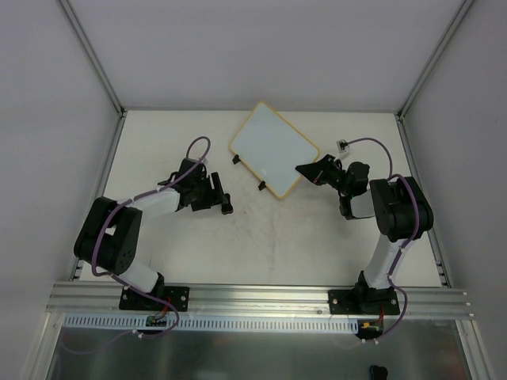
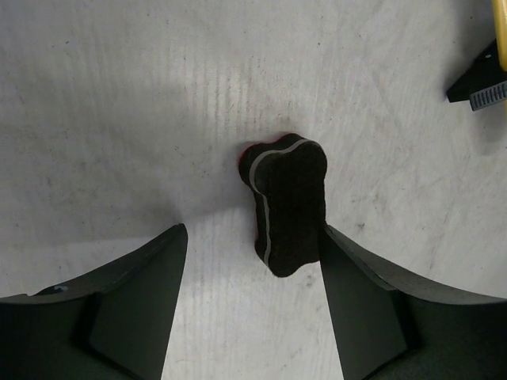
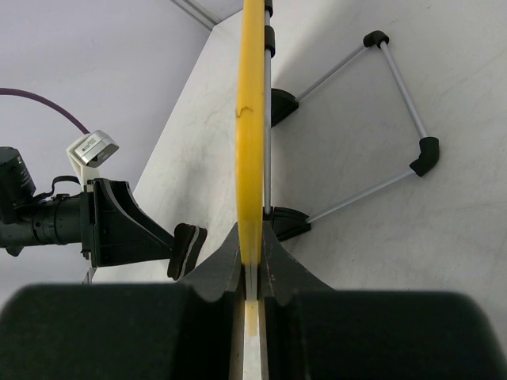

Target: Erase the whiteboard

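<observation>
Whiteboard lies mid-table toward the back wall, turned cornerwise, its face plain white. Right gripper is clamped on its yellow frame edge at the middle of the near-right short side. Wire stand juts from one face. Left gripper has its jaws apart, straddling a black eraser on the table. One finger touches the eraser; the other stands clear.

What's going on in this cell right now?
The right gripper is shut on the tan edge of the whiteboard. The left gripper is open around the black eraser, which lies on the table between its fingers, close to one of them and not clamped. The eraser is apart from the board. From above, no marks show on the board.
</observation>
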You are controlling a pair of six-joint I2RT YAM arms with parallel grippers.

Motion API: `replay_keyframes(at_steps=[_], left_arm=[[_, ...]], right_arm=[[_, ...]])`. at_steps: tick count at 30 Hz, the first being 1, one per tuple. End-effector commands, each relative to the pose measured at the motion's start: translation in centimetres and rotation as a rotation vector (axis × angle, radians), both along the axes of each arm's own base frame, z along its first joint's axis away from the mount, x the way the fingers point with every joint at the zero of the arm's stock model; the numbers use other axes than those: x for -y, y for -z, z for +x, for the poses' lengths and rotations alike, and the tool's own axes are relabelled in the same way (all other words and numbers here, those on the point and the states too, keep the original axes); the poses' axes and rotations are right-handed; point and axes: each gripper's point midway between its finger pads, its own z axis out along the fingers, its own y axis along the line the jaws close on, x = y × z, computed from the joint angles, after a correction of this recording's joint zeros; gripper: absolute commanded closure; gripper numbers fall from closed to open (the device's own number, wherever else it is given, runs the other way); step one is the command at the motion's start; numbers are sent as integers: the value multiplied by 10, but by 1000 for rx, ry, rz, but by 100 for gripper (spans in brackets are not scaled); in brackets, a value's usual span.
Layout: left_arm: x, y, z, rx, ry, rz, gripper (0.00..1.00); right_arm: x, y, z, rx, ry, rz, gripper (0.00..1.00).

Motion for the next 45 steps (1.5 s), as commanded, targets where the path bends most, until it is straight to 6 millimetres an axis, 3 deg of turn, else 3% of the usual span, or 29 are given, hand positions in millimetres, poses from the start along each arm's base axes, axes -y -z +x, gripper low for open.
replay_keyframes(at_steps=[1,6,8,9,10,11,15,20,32,34,35,41,45], left_arm=[[-17,-3,-7,25,-23,53,31],[-24,-10,-17,80,-39,47,28],[-26,-20,-19,126,-47,33,20],[-28,-18,-22,148,-53,27,17],[-29,-19,-24,162,-60,25,11],[-30,-28,-24,198,-66,13,9],[-37,-26,-36,230,-89,-1,1],[-40,-33,-41,288,-111,-22,1],[-47,-37,-54,390,-139,-68,1],[-47,-37,-55,398,-135,-74,1],[-47,-39,-55,406,-135,-75,1],[-46,-39,-55,410,-126,-78,1],[-45,-39,-56,424,-121,-89,1]], right_arm=[[-13,-49,-3,251,-70,31,97],[-13,-49,-3,249,-70,30,79],[-13,-49,-4,252,-70,30,75],[-13,-50,-3,253,-70,30,64],[-13,-49,-3,252,-70,30,61],[-13,-49,-4,252,-70,30,57],[-13,-51,-3,257,-70,29,44],[-10,-51,-3,257,-56,27,31],[5,-51,-12,268,11,2,24],[15,-51,-13,271,57,-11,23],[20,-45,-18,256,73,-19,23],[46,-59,-31,296,154,-33,22],[49,-71,-56,328,159,-27,21]])
